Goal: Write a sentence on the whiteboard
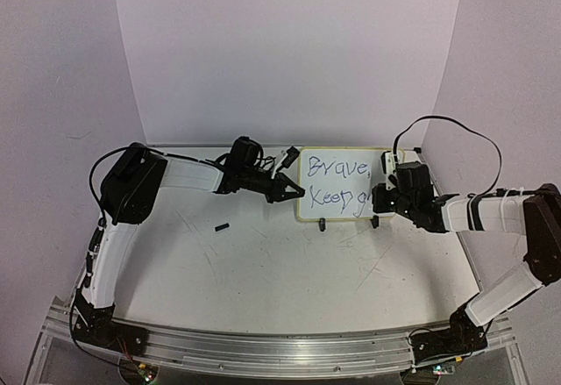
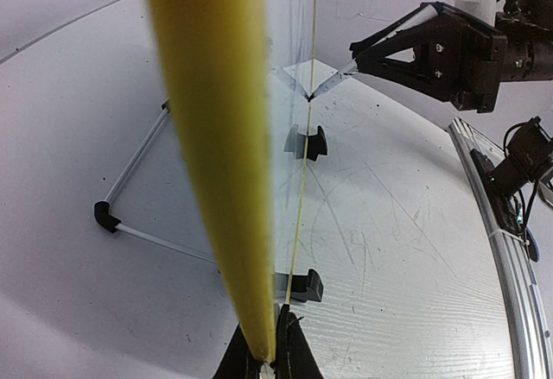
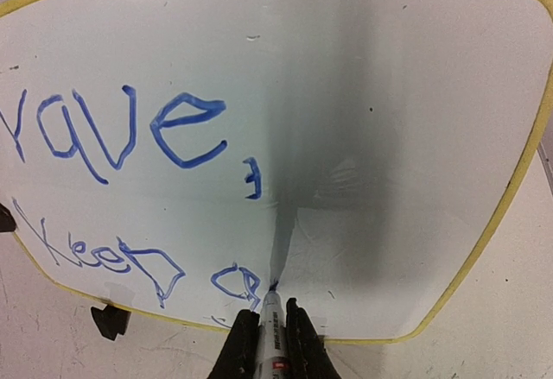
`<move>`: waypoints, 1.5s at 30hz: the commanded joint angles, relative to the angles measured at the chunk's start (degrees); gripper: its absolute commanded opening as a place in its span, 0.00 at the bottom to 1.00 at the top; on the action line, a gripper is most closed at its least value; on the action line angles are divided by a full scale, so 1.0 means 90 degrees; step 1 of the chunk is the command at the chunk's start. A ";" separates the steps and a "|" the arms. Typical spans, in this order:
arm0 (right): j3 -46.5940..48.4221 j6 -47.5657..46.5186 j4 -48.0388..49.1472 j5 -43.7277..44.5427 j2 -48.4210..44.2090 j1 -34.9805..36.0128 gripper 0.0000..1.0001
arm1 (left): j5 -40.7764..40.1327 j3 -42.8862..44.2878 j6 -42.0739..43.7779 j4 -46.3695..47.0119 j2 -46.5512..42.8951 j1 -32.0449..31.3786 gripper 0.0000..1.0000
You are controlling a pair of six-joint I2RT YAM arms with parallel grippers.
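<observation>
Whiteboard (image 1: 342,183) stood on clip feet at far middle of scratched white tabletop (image 1: 263,271), blue "Brave, Keep g" written on it. Left claw (image 1: 296,190) clamped on its left rim. Right claw (image 1: 379,199) clamped on marker (image 3: 270,323), tip touching board. Pale lavender walls (image 1: 289,43) behind.

1. Two arms stand on the aluminium rail (image 1: 280,350). The left arm (image 1: 112,258) and the right arm (image 1: 501,214) both have smooth white link shells between bulky black joint housings.
2. Black base blocks sit directly on the rail, with thin wires trailing beside them.
3. Far from the rail, a black cable arcs above the right arm's wrist. Another curves past the left arm's elbow housing.
4. The left gripper (image 1: 292,190) and the right gripper (image 1: 377,199) are black and wedge-shaped, with small screw heads in their side plates.
5. The fingertips (image 3: 246,349) are matte black and taper narrow.
</observation>
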 commanded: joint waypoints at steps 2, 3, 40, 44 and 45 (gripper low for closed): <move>0.0010 -0.0024 -0.0043 0.0565 0.0000 -0.0033 0.00 | -0.1026 0.0010 0.0468 -0.0938 0.0337 0.0077 0.00; 0.0009 -0.0025 -0.0044 0.0641 -0.0033 -0.0034 0.00 | -0.1030 -0.0002 0.0471 -0.0938 0.0330 0.0084 0.00; 0.0148 0.0057 0.0134 0.0062 -0.0268 0.0046 0.00 | -0.1021 0.0023 0.0475 -0.0938 0.0321 0.0082 0.00; -0.0022 0.0029 0.0062 0.0351 -0.0834 -0.0044 0.00 | -0.1030 0.0023 0.0475 -0.0938 0.0330 0.0083 0.00; -0.0010 0.0060 0.0011 0.0295 -0.0879 -0.0125 0.00 | -0.1026 0.0025 0.0470 -0.0938 0.0332 0.0081 0.00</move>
